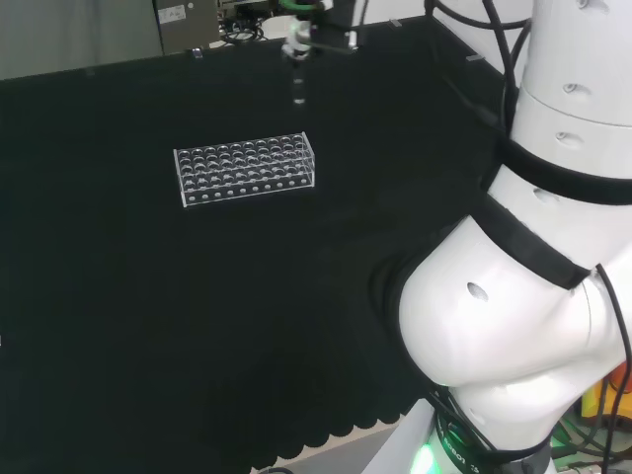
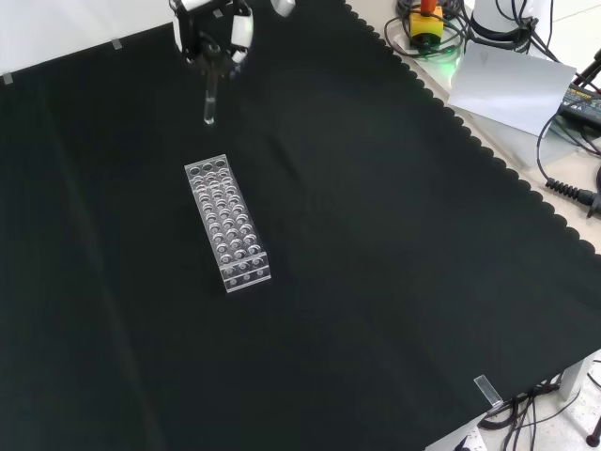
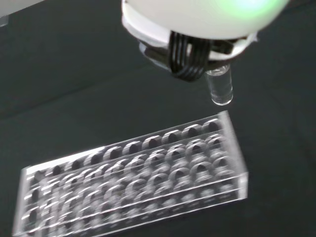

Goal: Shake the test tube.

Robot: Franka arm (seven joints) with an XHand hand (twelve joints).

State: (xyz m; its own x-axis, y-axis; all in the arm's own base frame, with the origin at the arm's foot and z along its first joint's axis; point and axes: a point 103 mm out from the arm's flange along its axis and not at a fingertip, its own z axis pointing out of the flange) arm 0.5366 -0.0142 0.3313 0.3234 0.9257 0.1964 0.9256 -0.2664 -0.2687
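The clear rack [image 2: 228,223] sits on the black cloth [image 2: 376,282]. Past its far end the hand [image 2: 213,33] pinches the test tube [image 2: 209,103] up high. A hard shake could make it slip and drop

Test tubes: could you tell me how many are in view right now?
1. The test tube hangs from the hand, above the cloth just beyond the rack. The rack's holes look empty, though clear glass could hide there.

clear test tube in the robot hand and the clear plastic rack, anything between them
Nothing: in the front view the clear glass test tube hangs from the robot hand, its tip apart from the clear plastic rack, with bare black cloth between.
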